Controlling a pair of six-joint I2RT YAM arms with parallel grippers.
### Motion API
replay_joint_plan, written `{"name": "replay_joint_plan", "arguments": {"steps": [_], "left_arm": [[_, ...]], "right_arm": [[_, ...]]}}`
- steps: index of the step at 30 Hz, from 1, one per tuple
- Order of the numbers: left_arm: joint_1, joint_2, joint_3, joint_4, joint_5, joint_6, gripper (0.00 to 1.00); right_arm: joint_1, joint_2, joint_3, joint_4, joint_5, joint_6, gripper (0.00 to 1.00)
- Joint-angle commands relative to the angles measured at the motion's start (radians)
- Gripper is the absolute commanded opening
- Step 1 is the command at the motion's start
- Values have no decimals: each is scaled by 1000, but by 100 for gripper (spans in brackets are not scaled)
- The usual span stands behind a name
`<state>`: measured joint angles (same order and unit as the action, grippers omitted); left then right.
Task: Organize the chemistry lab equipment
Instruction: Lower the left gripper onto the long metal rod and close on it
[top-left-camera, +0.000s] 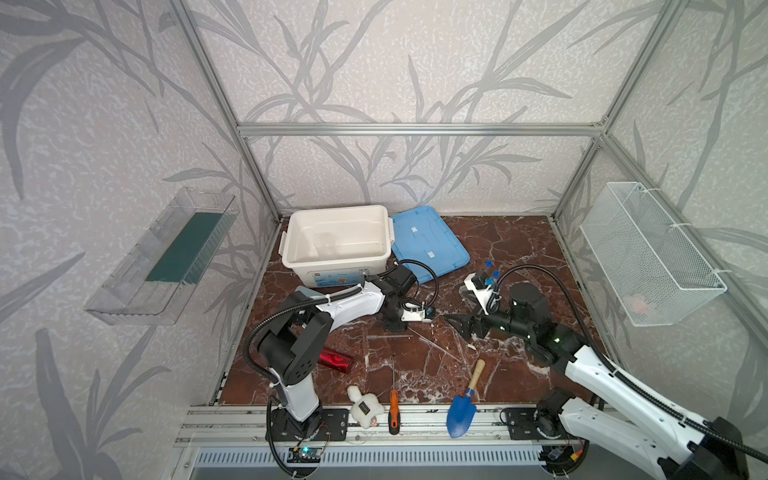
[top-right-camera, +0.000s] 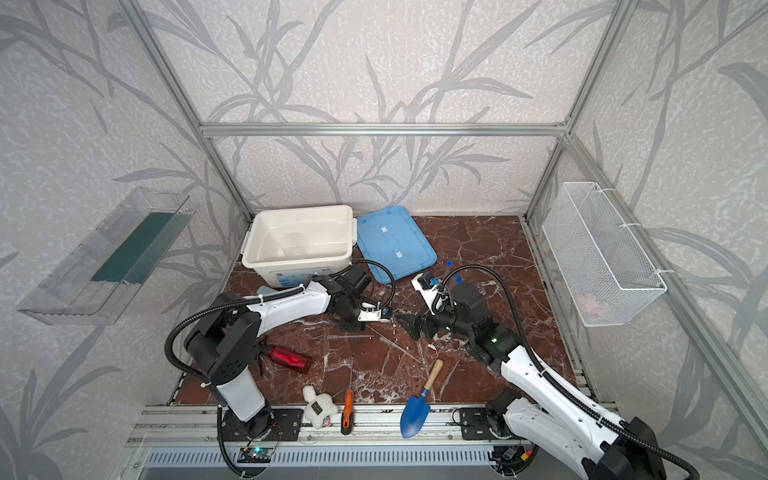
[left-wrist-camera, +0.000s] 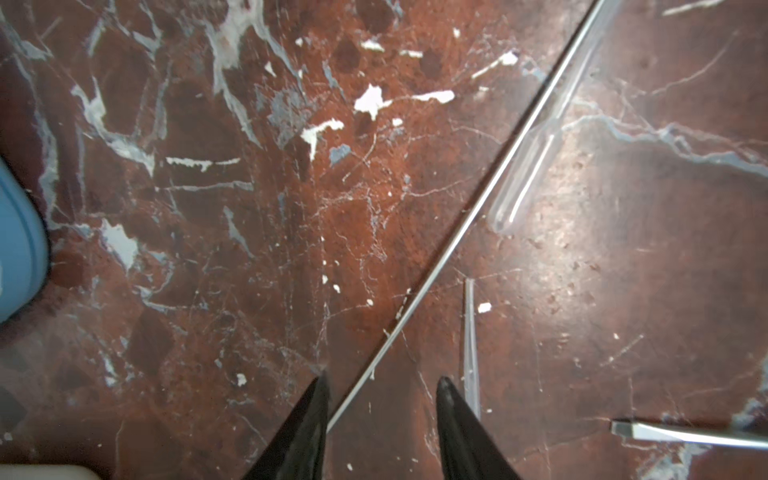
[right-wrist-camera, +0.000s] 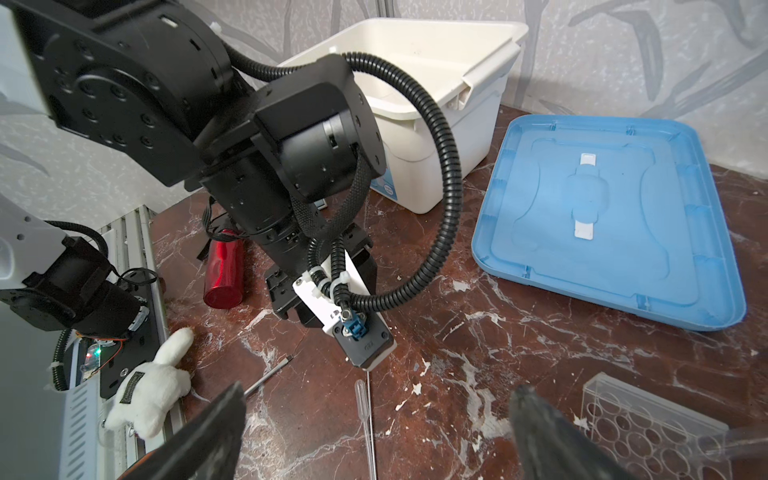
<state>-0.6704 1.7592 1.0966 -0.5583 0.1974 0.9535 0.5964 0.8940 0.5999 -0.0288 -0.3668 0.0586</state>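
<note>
My left gripper (left-wrist-camera: 384, 378) points down at the marble table, jaws apart. A thin clear rod (left-wrist-camera: 457, 237) runs slantwise between them, close to one finger (left-wrist-camera: 320, 399). A clear pipette (left-wrist-camera: 471, 353) lies just outside the other finger. In both top views this gripper (top-left-camera: 392, 326) (top-right-camera: 348, 325) is at mid-table. My right gripper (right-wrist-camera: 380, 388) (top-left-camera: 457, 322) stands wide open and empty, facing the left one. Beside it sits the clear grid rack (right-wrist-camera: 648, 424). Blue-capped test tubes (top-left-camera: 489, 263) (top-right-camera: 449, 263) stand behind my right wrist.
The white bin (top-left-camera: 338, 210) and its blue lid (top-left-camera: 428, 243) are at the back. A red bottle (top-left-camera: 334, 359), plush toy (top-left-camera: 365, 407), orange screwdriver (top-left-camera: 393, 409) and blue trowel (top-left-camera: 463, 409) lie near the front. A wire basket (top-left-camera: 648, 253) hangs on the right wall.
</note>
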Motion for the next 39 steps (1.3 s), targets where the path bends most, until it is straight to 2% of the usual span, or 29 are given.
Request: {"name": "replay_joint_plan", "arguments": {"steps": [1,6,9,12,19,23,31,35,39], "left_arm": [[4,31,31,15,25,25,44],[8,62,47,-25,43,27,33],[8,68,39,-23,35,34,31],[9,87,53,-38,29,33,23],[18,128,66,-36,33,25,23],[25,137,67,-28,38,12,13],[44,151,110,-61,63,-3,11],[44,161,128,-87,72,-5,3],[45,167,122,-73,49,-10,7]], "right_arm": [[-3,-12,-12,38,14,0,97],[-4,-10,-14,26,24,-7,97],[-3,-16,-17,20,37,-9,97],[-3,-21,-24,27,43,-8,97],[-3,-29,-30,29,57,-9,97],[-3,-32,-33,34,72,-8,97],[-3,-35,-44,57,85,-5,96],[-4,-36,-47,59,89,-4,96],[-4,-40,-49,78,94,2,97]]}}
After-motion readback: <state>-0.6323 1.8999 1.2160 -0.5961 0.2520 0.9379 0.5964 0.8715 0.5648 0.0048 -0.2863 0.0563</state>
